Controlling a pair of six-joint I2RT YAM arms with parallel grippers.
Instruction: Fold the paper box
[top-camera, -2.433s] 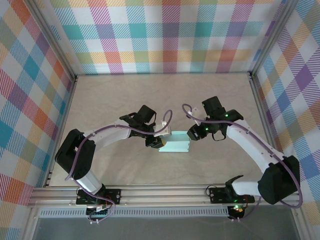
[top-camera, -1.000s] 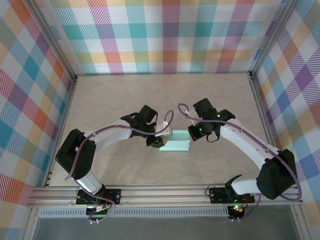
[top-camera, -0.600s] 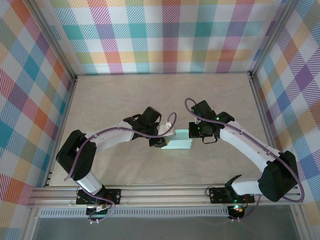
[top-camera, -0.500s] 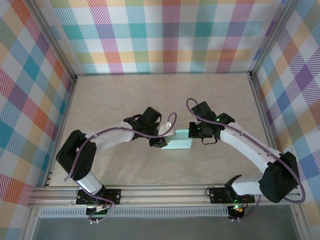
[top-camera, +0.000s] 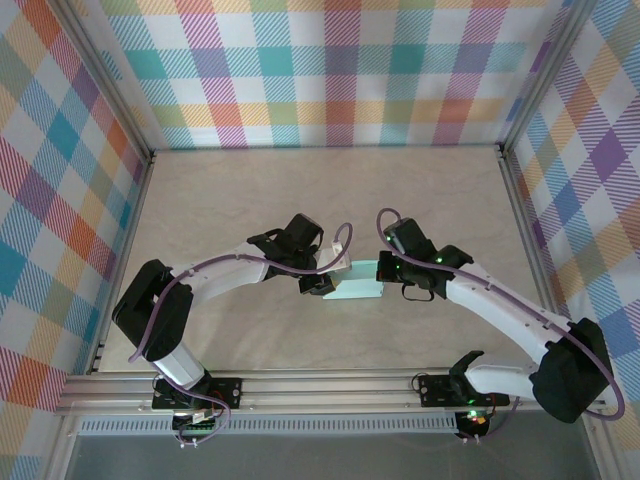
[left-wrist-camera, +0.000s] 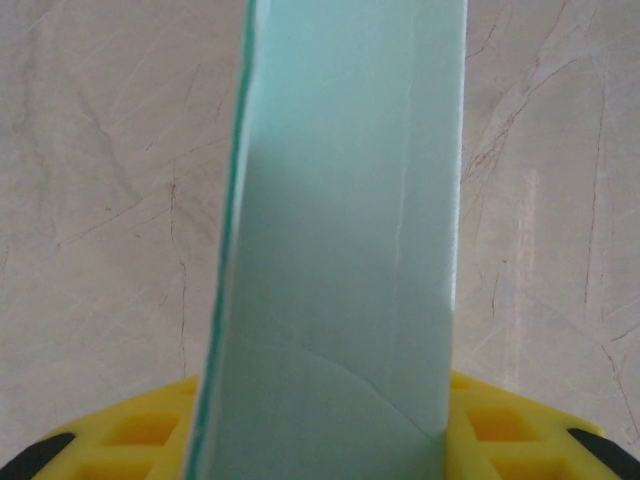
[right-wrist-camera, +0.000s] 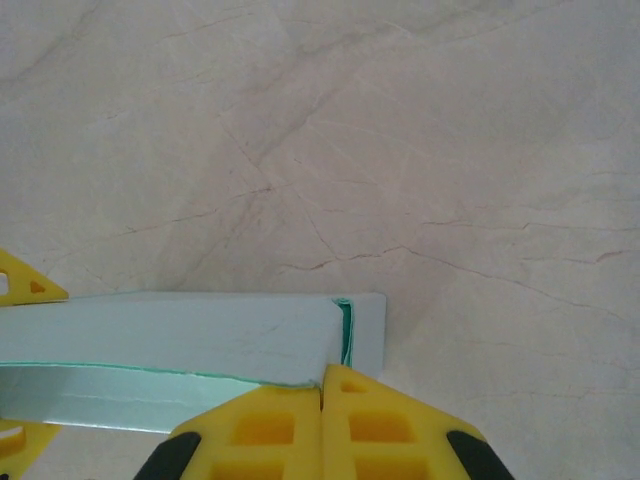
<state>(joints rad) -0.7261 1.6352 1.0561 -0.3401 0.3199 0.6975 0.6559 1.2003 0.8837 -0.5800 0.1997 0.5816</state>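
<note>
Two ends of paper box (top-camera: 356, 291) covered: clamped by left gripper (top-camera: 324, 284) at 9 o'clock, right gripper (right-wrist-camera: 322, 398) closed empty at 3 o'clock. Light, crease-prone; grip folded edges.

A pale mint-green paper box (left-wrist-camera: 340, 220) rose edge-on through the middle of the frame, from 6 o'clock up to 12 o'clock, with a faint crease along its length and a curved fold line near its lower end. The left gripper (left-wrist-camera: 320, 440) clasped its base, yellow fingers (left-wrist-camera: 130, 440) showing at 7 and 5 o'clock. Behind lay a beige, marble-veined table (left-wrist-camera: 110, 200).
</note>
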